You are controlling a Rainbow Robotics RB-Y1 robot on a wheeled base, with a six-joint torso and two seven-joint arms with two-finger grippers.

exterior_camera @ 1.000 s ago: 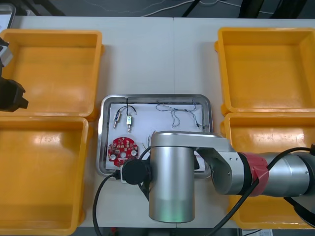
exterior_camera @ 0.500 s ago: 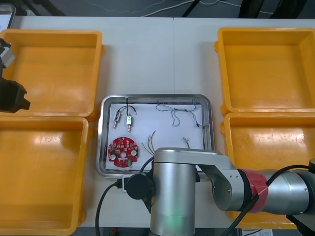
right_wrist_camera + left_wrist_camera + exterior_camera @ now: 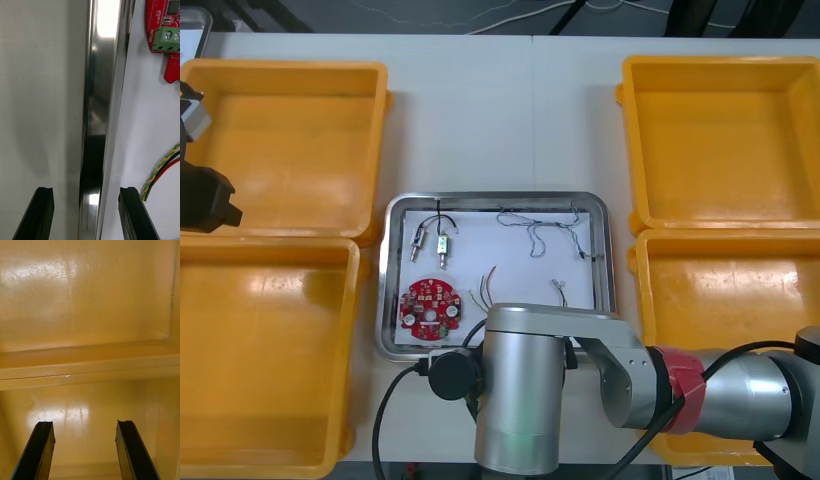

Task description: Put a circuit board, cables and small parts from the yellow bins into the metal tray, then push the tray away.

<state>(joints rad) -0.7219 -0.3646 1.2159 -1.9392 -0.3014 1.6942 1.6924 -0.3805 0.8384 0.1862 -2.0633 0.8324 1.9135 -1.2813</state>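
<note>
- The right pincer [image 3: 86, 191] is held wide astride the near rim of the metal tray [image 3: 498, 196], one finger over the desk [image 3: 500, 120] and one over the white liner. This is judged a stance for pushing.
- The tray lies mid-desk between the yellow bins [image 3: 378, 150].
- Inside it are seen the circuit board [image 3: 430, 308] at the near-left corner, the small metal parts [image 3: 430, 240] at the far-left corner, the blue and white cable [image 3: 545, 232] along the far edge, and the red and yellow cable [image 3: 485, 285] towards the near edge.
- The left pincer [image 3: 84, 423] is parked wide over the bins at the desk's left edge.
</note>
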